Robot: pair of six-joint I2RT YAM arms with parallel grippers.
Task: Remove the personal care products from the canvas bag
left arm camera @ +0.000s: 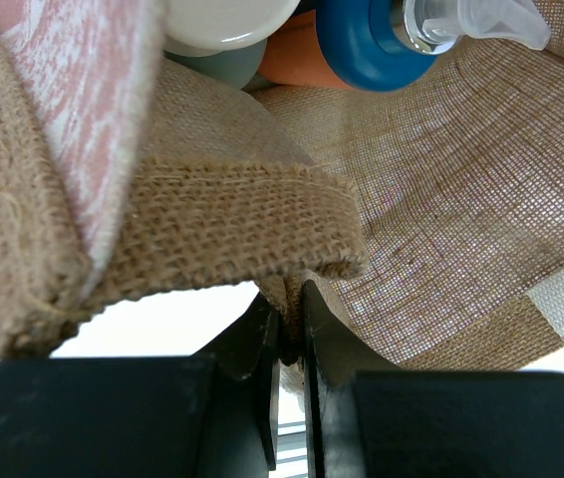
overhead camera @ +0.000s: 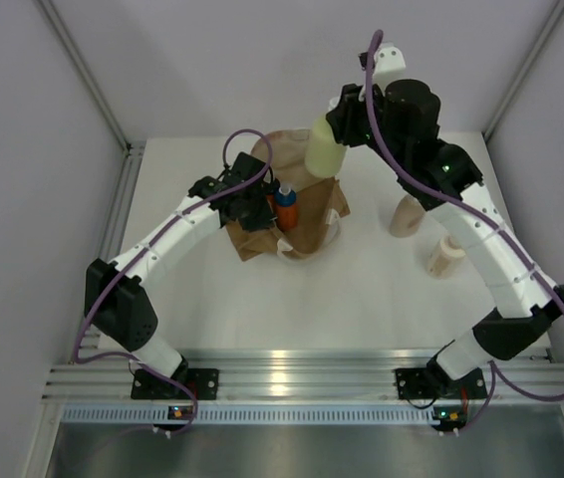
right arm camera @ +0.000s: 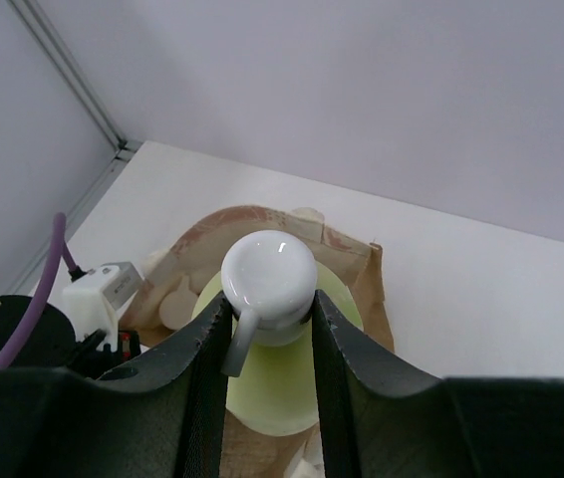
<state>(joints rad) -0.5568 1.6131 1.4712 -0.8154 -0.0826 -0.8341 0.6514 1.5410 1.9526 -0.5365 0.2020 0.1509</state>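
Resting on the counter [overhead camera: 362,309] at the right, apart from the canvas bag [overhead camera: 307,224], are the cream bottle [overhead camera: 444,256] and, just beyond it, the tan bottle [overhead camera: 405,214]. Left of them, the left end effector [left arm camera: 290,339] is pinched together on the bag's woven rim, and an orange bottle [overhead camera: 287,211] with a blue cap sits inside the bag. Farther back, the right end effector [right arm camera: 267,324] is clamped on the white cap [right arm camera: 269,274] of the yellow-green bottle [overhead camera: 324,147], holding it above the bag.

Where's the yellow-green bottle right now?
In the top view the yellow-green bottle hangs above the canvas bag, held at its top by the right end effector.
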